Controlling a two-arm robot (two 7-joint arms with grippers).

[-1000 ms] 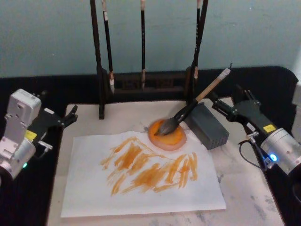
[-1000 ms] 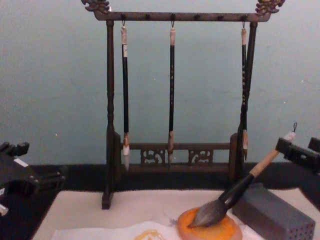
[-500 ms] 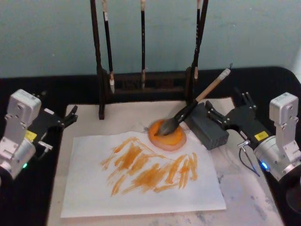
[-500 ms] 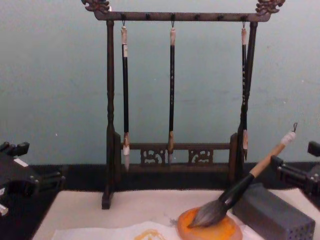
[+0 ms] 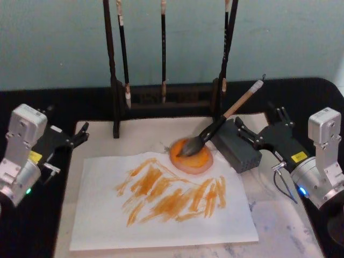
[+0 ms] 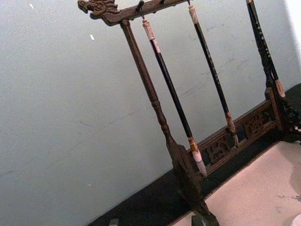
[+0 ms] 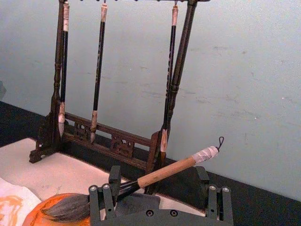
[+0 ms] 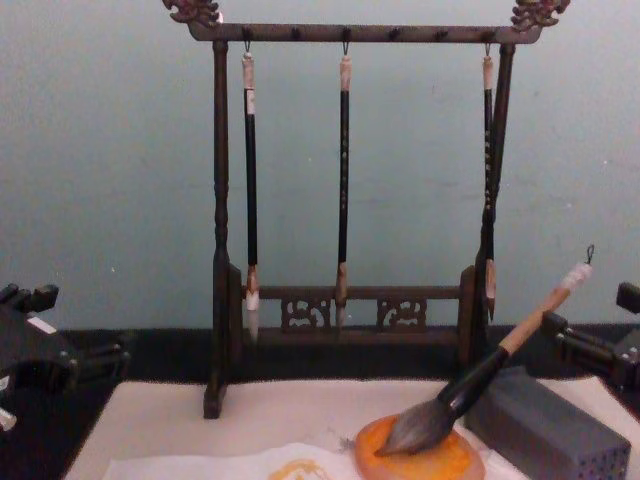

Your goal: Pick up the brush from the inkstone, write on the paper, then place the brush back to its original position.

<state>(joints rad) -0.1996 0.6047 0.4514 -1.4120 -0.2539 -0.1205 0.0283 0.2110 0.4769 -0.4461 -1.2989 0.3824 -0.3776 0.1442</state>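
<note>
The brush [image 5: 215, 126] lies tilted, its grey bristles on the inkstone [image 5: 192, 156] and its handle propped on the grey block [image 5: 239, 144], near the mat's [image 5: 97, 134] far right corner. The paper [image 5: 161, 215], streaked orange, lies on the mat touching the inkstone's near edge. The right gripper [image 5: 258, 133] hovers just right of the block, fingers spread wide and holding nothing. The left gripper [image 5: 81, 131] is parked at the mat's left edge, fingers apart.

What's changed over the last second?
The right gripper stayed beside the brush handle and turned, jaws open. The brush rests with its bristles on the inkstone; the paper and left gripper stayed put.
</note>
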